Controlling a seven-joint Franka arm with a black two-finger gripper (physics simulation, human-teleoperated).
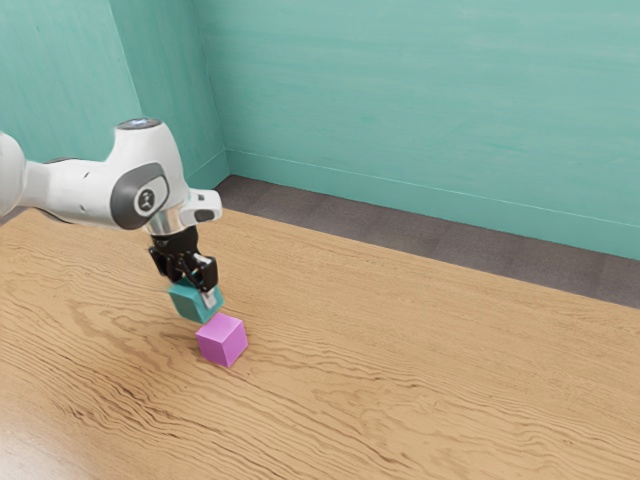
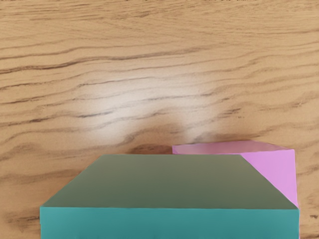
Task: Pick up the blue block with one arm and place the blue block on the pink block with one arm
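Arm [image 1: 85,190] reaches in low from the exterior view's left, end effector [image 1: 201,291] pointing down, clamped on the teal block [image 1: 189,303].

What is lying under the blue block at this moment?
The pink block on the table, offset to one side. The blue block, held by the end effector, covers part of it; contact between them cannot be seen.

Light wood-grain tabletop [image 1: 420,380], faint sheen. Smooth matt teal-blue cube [image 1: 187,300] and smooth matt pink cube [image 1: 222,340]. Glossy white plastic-looking arm shell [image 1: 80,190].
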